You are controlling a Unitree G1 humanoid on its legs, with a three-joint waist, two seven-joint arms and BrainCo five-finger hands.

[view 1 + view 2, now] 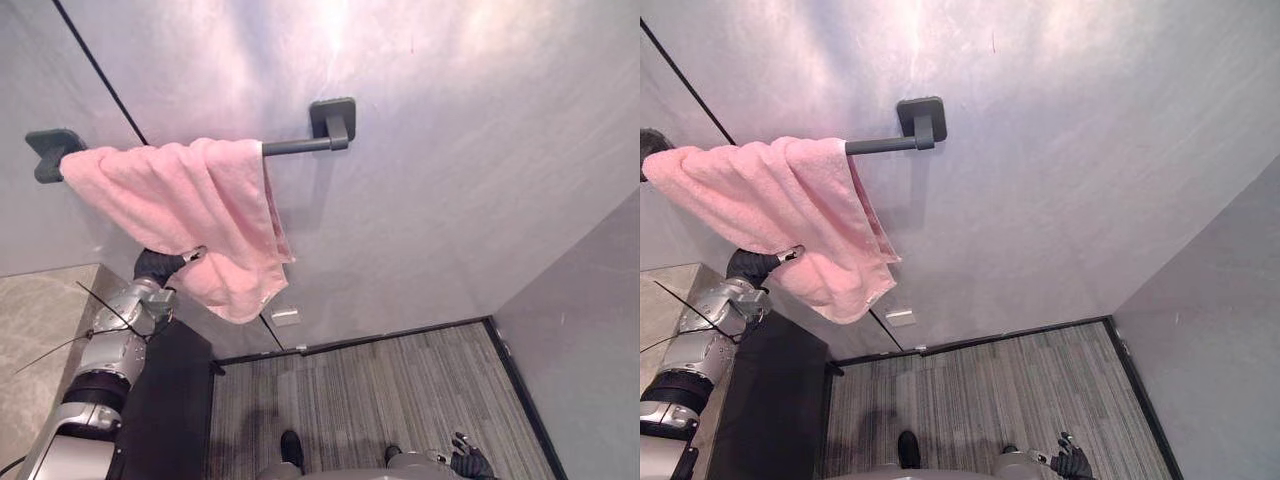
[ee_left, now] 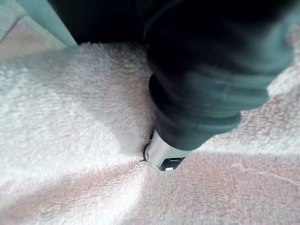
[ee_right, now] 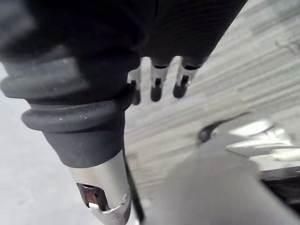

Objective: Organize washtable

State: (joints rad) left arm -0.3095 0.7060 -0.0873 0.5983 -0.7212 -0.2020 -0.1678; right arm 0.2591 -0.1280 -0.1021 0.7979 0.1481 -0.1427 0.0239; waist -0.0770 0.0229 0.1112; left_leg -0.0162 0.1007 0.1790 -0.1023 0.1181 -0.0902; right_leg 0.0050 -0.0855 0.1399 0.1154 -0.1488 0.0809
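On your left you see a beige stone counter (image 1: 40, 320) with a smooth, veined surface, and beside it a flat dark cabinet (image 1: 165, 400). Above them hangs the pink towel (image 1: 190, 215), thick and fluffy terry cloth, draped over a dark matte towel bar (image 1: 297, 147) on the smooth grey wall (image 1: 450, 150). The bar is a thin round rod between two square mounts. The towel is bunched over its left part, and the right end of the rod is bare. The long axis of the towel follows the rod from left to right, and its loose folds fall down to a rounded corner at the lower right.

Your left hand (image 1: 178, 260) reaches up from below, arm nearly straight, and it is pushed into the lower folds of the towel. Its fingers are closing on the cloth.

Further right, a small white plate (image 1: 285, 317) sits low on the wall, above the striped grey floor (image 1: 400, 380). Your right hand (image 1: 470, 463) hangs low over this floor, its fingers (image 3: 157, 86) relaxed and holding nothing.
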